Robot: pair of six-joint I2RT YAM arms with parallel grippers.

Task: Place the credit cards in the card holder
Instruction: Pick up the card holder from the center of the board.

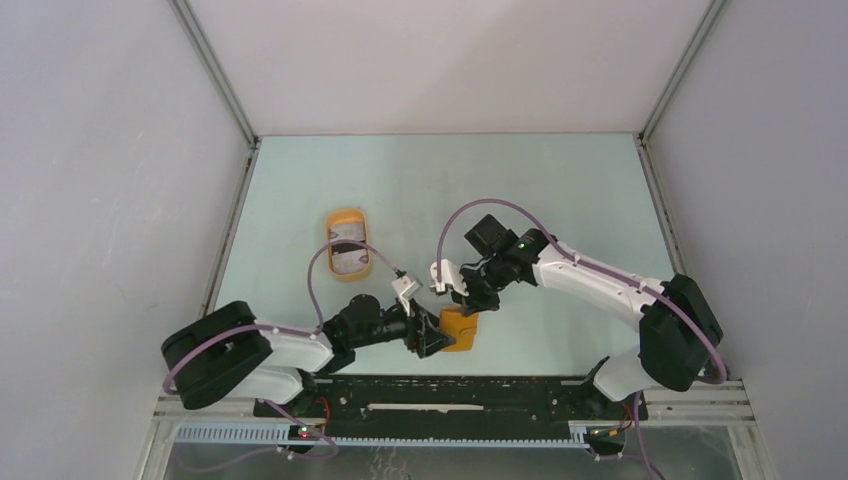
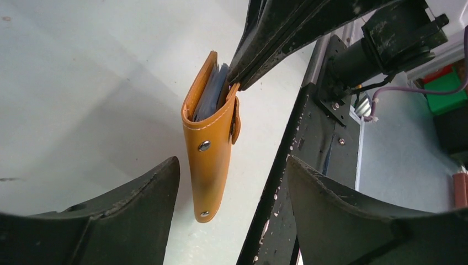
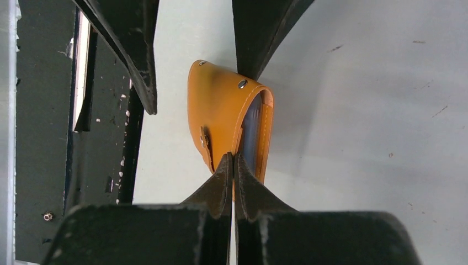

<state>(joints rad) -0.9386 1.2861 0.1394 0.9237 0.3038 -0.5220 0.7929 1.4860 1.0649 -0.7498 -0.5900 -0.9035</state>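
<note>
Above the pale table (image 1: pixel 560 190), by its near edge, our right gripper (image 3: pixel 233 161) pinches one flap of the card holder (image 3: pixel 221 110). Our left gripper (image 2: pixel 232 163) stands spread around it and should take it squarely from the right one.

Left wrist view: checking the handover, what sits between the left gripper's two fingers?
The orange card holder, pinched at its edge by the shut right gripper, hangs between the left gripper's spread fingers; the left wrist view shows it.
</note>
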